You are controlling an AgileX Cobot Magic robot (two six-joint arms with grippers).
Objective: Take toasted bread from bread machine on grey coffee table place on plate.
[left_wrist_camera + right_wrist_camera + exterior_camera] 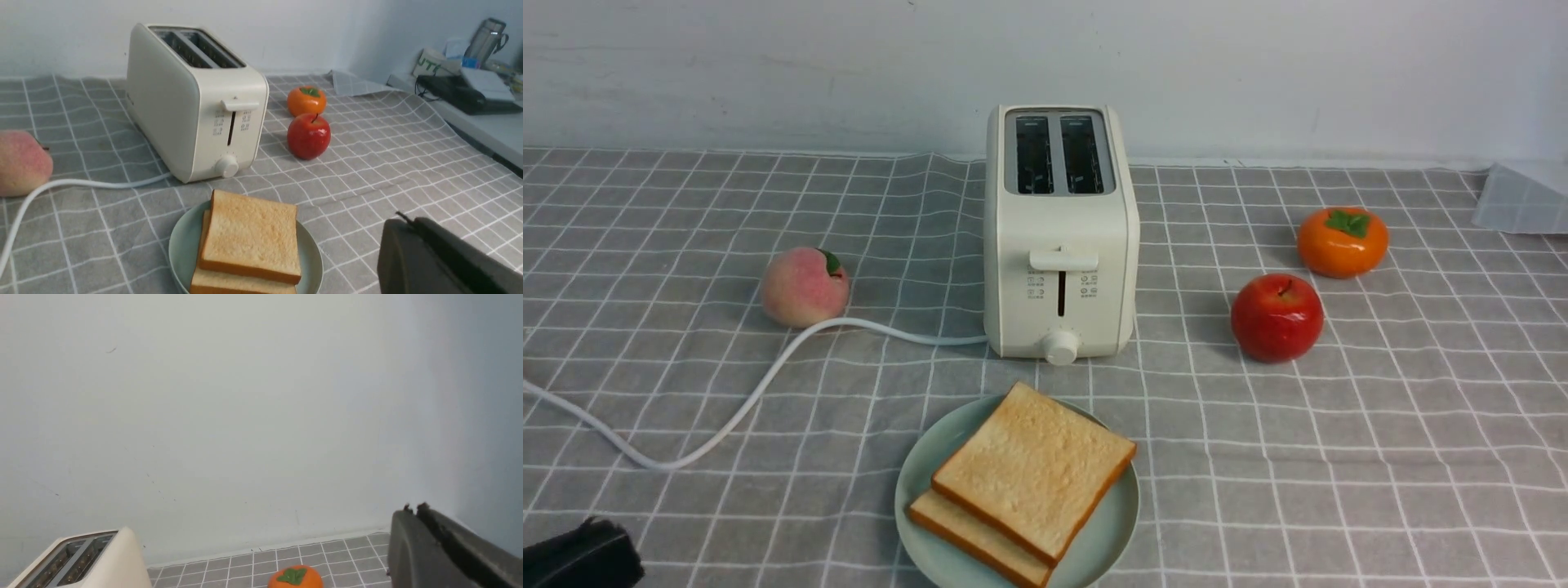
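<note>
The left gripper point(402, 216) and right gripper point(416, 508) have fingers together. At upper centre of the front view, the toaster point(1062, 245) shows two bare slots. At bottom centre, the plate point(1123, 514) bears overlapping toast point(1037, 465), golden-tan with browner crusts.

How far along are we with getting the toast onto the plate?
It looks done: both slices of toast lie on the plate, one overlapping the other, and both slots of the toaster look empty. Nothing is in hand: the left claw and the right claw are shut with no bread between them. I see no transfer left to make.
</note>
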